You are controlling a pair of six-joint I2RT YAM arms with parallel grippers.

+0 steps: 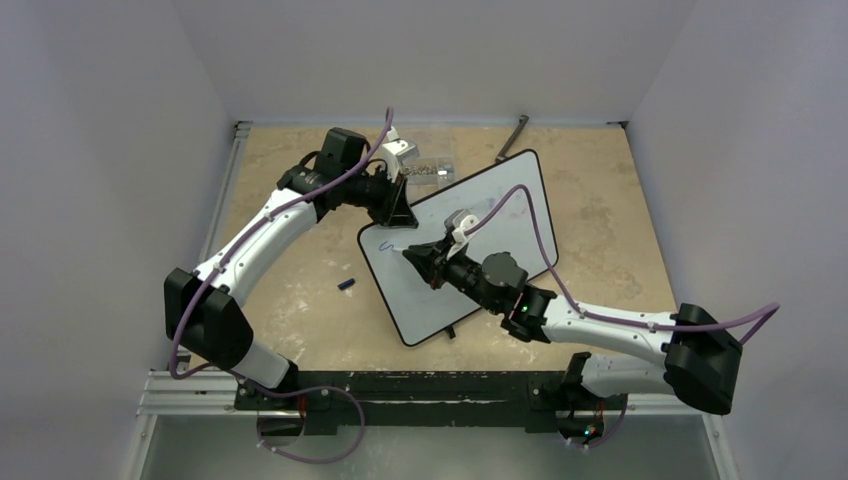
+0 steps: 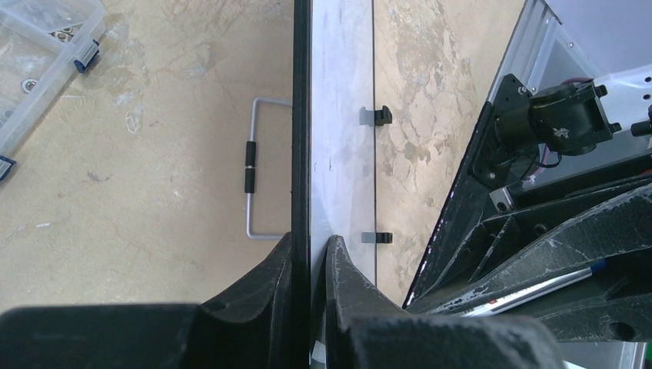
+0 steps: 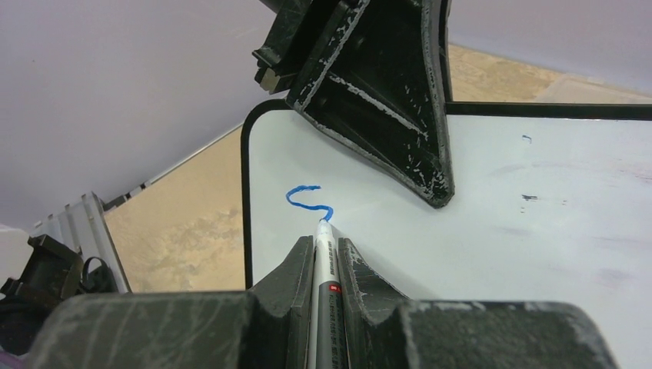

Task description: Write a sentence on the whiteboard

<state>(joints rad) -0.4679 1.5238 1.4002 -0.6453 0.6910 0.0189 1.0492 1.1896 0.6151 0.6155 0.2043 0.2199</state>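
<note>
Above the tan mottled table (image 1: pixel 300 300), the right gripper (image 3: pixel 319 242) pinches a marker (image 3: pixel 326 284) whose tip meets a short blue stroke (image 3: pixel 307 198) near a corner of the whiteboard (image 1: pixel 425 300) held up askew at a tilt, its far edge clamped between the left gripper's (image 2: pixel 310 246) jaws.

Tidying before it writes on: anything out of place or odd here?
Nothing damaged. The whiteboard is held up at a tilt, skewed to the table edges, its far edge clamped by the left gripper. A small blue piece, perhaps a cap, lies loose on the table beside it, and dark specks mar the board's writing face.
</note>
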